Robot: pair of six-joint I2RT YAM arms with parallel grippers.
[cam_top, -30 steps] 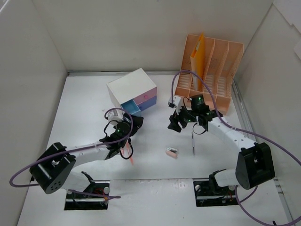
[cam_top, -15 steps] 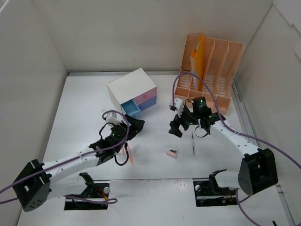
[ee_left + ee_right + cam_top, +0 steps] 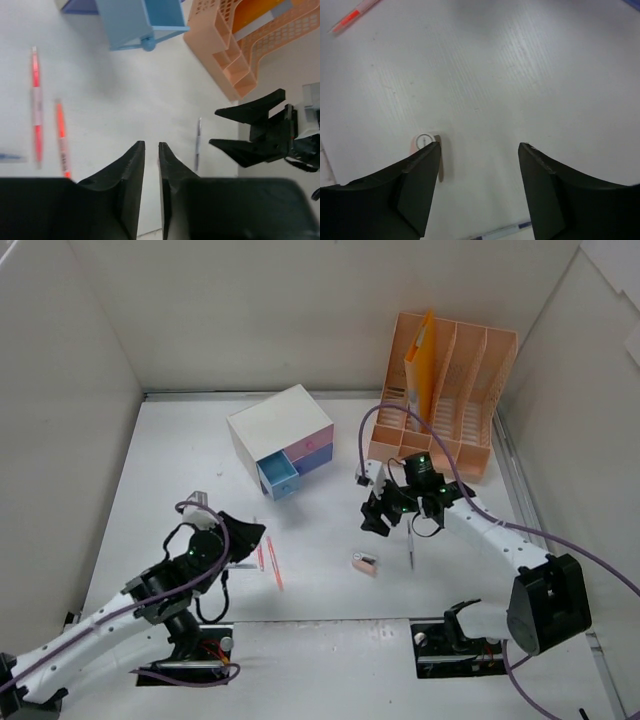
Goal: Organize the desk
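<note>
Tabletop (image 3: 170, 470), large, flat and matte white, is spreading across the whole view from above and carrying everything else. A small white box (image 3: 282, 425) is sitting toward the back, its blue drawer (image 3: 277, 478) standing pulled out. A peach slotted file rack (image 3: 455, 390) is standing at the back right, holding an orange folder (image 3: 422, 355). The left fingers (image 3: 129, 170) are hovering nearly closed, gripping nothing, near two thin red pens (image 3: 268, 563) lying side by side. The right fingers (image 3: 417, 185) are hanging spread wide and empty above a small pink object (image 3: 366, 563), with a slim dark pen (image 3: 411, 545) lying just beside
</note>
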